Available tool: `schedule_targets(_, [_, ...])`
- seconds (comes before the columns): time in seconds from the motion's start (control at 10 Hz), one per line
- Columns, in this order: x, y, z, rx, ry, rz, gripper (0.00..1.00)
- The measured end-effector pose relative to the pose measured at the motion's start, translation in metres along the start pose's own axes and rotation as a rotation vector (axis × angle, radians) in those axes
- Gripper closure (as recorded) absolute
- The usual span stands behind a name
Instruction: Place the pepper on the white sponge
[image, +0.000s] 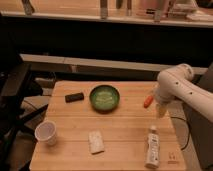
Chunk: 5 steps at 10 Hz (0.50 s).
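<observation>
The pepper (148, 101) is lying near the right edge of the table (125, 134), just beside the gripper (161, 109), whose fingers are being held apart with nothing clamped. A grab made off-centre is likely risking the pepper being rolled or pushed off that edge. Its long axis is running diagonally, from lower left to upper right. Which end is tapered cannot be told. The white sponge (96, 142) is lying well apart.
</observation>
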Motion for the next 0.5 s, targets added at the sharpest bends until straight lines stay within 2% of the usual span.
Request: schedule_targets(0.5, [0.005,-0.007,0.014,0.009,0.0,-0.012,0.2])
